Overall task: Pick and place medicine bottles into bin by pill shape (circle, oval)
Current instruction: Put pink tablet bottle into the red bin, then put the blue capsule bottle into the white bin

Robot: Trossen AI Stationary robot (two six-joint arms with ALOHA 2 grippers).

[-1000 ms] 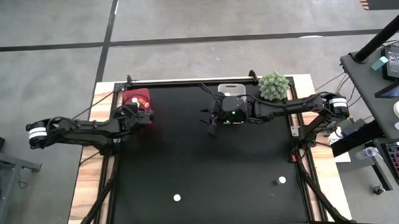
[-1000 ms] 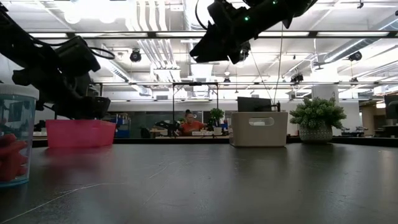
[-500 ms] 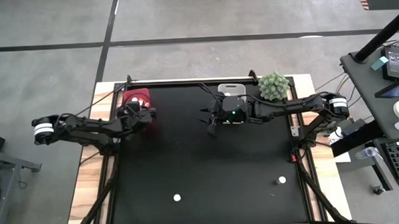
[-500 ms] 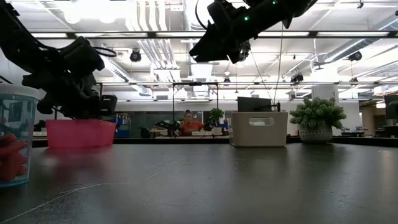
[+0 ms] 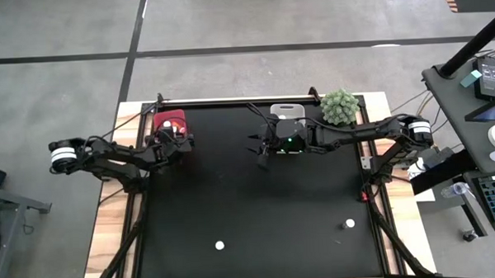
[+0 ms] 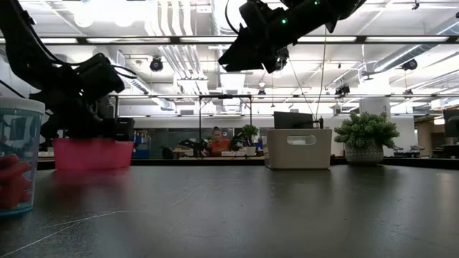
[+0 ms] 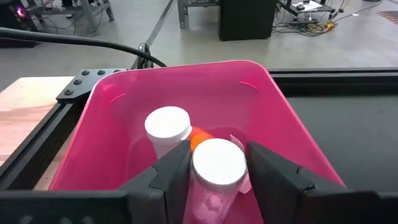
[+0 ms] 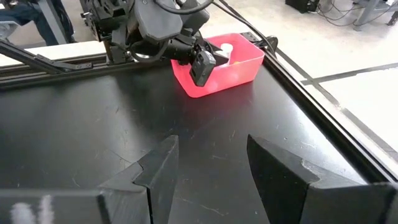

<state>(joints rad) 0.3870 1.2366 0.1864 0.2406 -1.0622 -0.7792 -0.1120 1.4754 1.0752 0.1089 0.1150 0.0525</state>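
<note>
The left gripper (image 7: 213, 180) has apparently moved over the pink bin (image 7: 273, 115).

A green spiky plant (image 5: 340, 106) in a pot sits at the table's far right corner, just beside a white box (image 5: 286, 111). Beyond the table, a person (image 6: 216, 142) in orange sits among desks, under rows of ceiling lights (image 6: 172, 14).

No text, label or number can be read on anything here

Grey concrete floor (image 5: 227, 24); bright ceiling lights (image 6: 179, 14); desk (image 5: 486, 106) alongside.
</note>
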